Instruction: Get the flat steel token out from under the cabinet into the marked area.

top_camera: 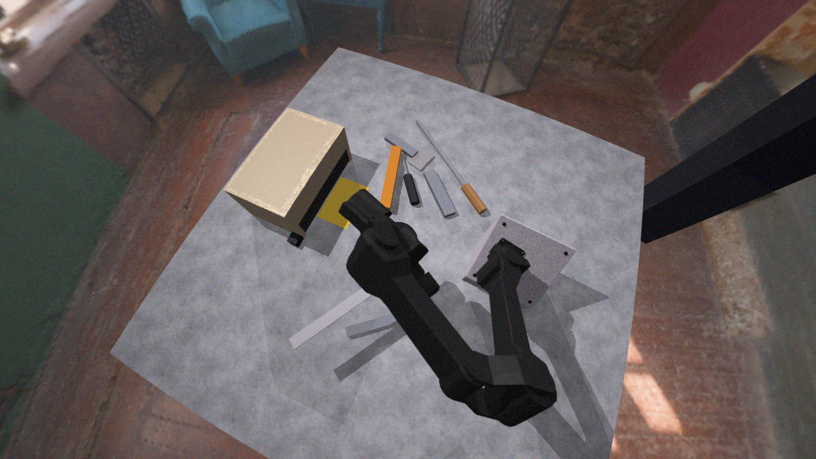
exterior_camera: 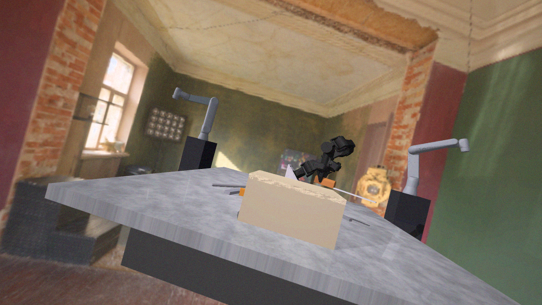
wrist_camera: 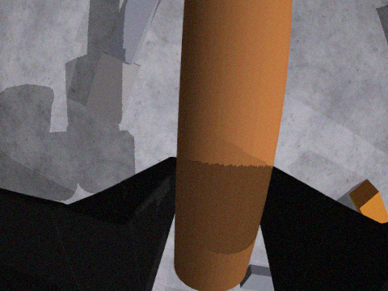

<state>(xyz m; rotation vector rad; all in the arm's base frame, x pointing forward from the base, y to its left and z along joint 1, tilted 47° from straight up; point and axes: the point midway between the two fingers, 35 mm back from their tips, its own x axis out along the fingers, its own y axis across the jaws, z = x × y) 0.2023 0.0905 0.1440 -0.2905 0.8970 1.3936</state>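
My gripper (top_camera: 370,205) (wrist_camera: 219,171) is shut on the lower end of an orange-handled tool (top_camera: 391,171) (wrist_camera: 234,86) with a long, thin whitish blade. The tool points away from the arm and sits a little above the table, below the yellow marked area (top_camera: 335,201) in the top view. The beige cabinet (top_camera: 285,165) (exterior_camera: 291,212) stands left of that area, its dark slotted front facing it. The steel token is not visible in any view. In the exterior view the gripper (exterior_camera: 321,167) shows behind the cabinet.
A thin rod with a wooden handle (top_camera: 451,168), a black-handled tool (top_camera: 412,189), a grey bar (top_camera: 440,192) and a small grey plate (top_camera: 422,162) lie right of an orange bar on the table. A grey bar (top_camera: 370,326) lies near the arm. The arm's base plate (top_camera: 544,248) is at the right.
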